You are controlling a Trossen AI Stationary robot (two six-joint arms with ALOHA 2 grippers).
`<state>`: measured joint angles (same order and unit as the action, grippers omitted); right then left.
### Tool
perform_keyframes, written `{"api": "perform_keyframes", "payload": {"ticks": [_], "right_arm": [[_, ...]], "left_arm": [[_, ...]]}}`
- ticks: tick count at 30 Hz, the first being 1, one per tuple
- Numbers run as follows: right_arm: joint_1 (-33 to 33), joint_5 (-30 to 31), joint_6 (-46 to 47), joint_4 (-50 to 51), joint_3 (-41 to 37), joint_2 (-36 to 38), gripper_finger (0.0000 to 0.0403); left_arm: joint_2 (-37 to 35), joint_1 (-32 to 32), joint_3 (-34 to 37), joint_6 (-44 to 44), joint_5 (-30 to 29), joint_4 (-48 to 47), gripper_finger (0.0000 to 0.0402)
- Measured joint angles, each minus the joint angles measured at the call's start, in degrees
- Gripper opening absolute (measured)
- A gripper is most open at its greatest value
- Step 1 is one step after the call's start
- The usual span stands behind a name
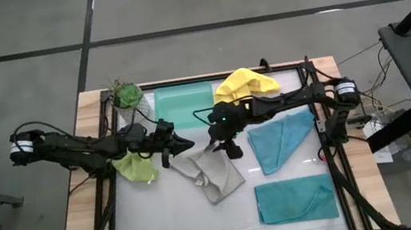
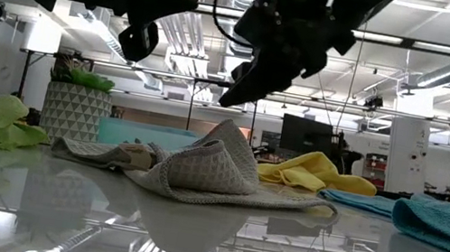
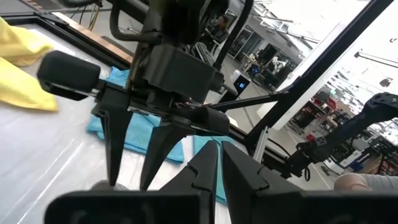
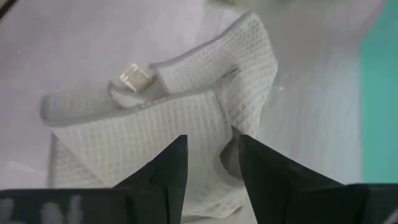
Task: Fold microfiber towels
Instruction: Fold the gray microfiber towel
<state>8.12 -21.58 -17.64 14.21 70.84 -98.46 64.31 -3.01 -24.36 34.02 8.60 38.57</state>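
The grey towel [image 1: 212, 176] lies crumpled on the table's middle, one fold standing up [image 2: 226, 145]; it also shows in the right wrist view [image 4: 186, 118]. My right gripper [image 1: 224, 148] is open and hovers just above that fold [image 4: 211, 149], touching nothing. My left gripper [image 1: 184, 144] is shut and empty, in the air left of the grey towel [image 2: 141, 39]. The lime green towel [image 1: 137, 169] lies bunched under the left arm. The yellow towel [image 1: 246, 85] lies bunched at the far edge. One teal towel [image 1: 282, 141] lies spread at the right, and another [image 1: 296, 200] lies folded near the front.
A mint-green tray [image 1: 185, 106] sits at the far edge of the table, with a small potted plant [image 1: 126, 95] to its left. A black frame [image 1: 330, 154] runs along the table's sides. Bare table shows at the front left [image 1: 165, 225].
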Motion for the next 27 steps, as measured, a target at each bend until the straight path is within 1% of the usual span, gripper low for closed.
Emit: {"api": "perform_keyframes", "payload": {"ticks": [5, 18, 23, 27], "right_arm": [[0.0, 0.7, -1.9, 2.8, 1.5, -2.1, 0.0129], [0.0, 0.7, -2.9, 2.7, 1.6, -6.9, 0.0118], [0.0, 0.8, -4.2, 2.6, 1.6, -8.7, 0.0087], [0.0, 2.1, -5.0, 2.7, 1.5, -9.4, 0.0039]], "left_arm": [[0.0, 0.0, 0.0, -0.3, 0.0, 0.0, 0.0006], [0.0, 0.0, 0.0, -0.4, -0.2, 0.0, 0.0006], [0.0, 0.0, 0.0, -0.4, -0.2, 0.0, 0.0006], [0.0, 0.0, 0.1, -0.4, -0.9, 0.0, 0.0006]]}}
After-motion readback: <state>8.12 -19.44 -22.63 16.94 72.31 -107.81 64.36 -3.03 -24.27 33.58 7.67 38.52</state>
